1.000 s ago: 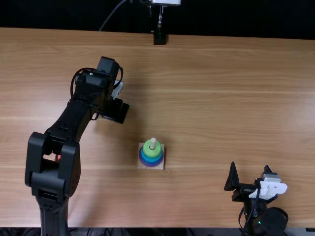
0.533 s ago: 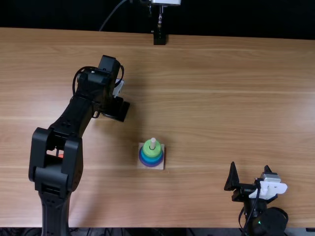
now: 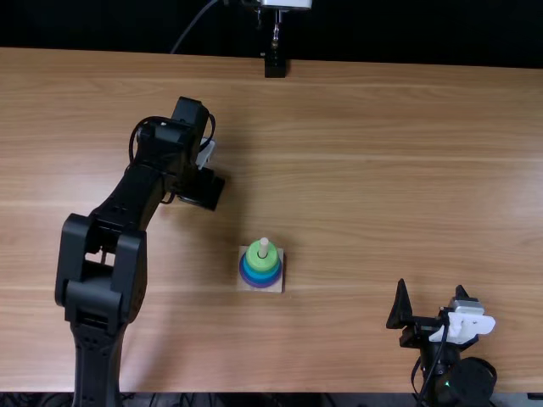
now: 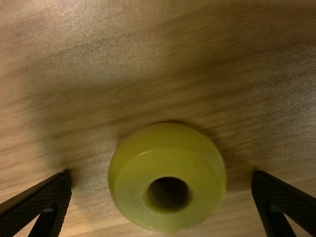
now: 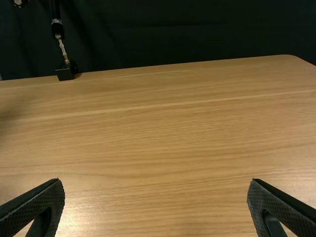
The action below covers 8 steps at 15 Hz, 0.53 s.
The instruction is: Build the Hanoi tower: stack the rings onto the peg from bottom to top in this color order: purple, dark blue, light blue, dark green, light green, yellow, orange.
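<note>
Probably light, stiff and slippery, the yellow ring (image 4: 168,160) sits between the spread fingers of the left tool (image 4: 161,177), toward the counter's (image 3: 382,170) far left corner; pinch its widest sides.

Plain yellow ring (image 4: 168,180) over light brown, darker-streaked wooden table (image 3: 382,170).

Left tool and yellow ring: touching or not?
Apart. Left wrist view: table wood shows between the yellow ring and each finger of the left tool, which stands open around it.
</note>
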{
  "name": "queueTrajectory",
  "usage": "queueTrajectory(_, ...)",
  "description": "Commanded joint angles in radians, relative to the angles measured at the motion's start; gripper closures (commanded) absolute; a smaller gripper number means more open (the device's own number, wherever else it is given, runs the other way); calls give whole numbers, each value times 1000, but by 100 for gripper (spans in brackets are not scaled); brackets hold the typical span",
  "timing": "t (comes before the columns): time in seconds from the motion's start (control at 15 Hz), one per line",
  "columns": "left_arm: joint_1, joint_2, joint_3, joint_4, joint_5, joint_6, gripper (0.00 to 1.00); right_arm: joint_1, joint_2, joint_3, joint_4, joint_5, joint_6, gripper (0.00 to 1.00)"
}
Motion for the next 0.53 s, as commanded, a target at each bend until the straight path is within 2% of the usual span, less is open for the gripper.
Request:
queueTrajectory(0.0, -1, 26, 33, 0, 54, 9, 26, -10, -19, -63, -70, 14, -1, 0)
queueTrajectory(0.07, 0, 24, 33, 2, 79, 9, 52, -10, -19, -63, -70, 14, -1, 0)
queueTrajectory(0.13, 2, 24, 33, 19, 94, 9, 72, -10, -19, -63, -70, 14, -1, 0)
queueTrajectory(0.27, 5, 24, 31, 52, 92, 7, 97, -10, -19, -63, -70, 14, -1, 0)
queueTrajectory(0.33, 7, 23, 31, 50, 89, 7, 100, -10, -19, -63, -70, 14, -1, 0)
queueTrajectory(0.47, 10, 14, 33, 45, 85, 9, 100, -10, -19, -63, -70, 14, -1, 0)
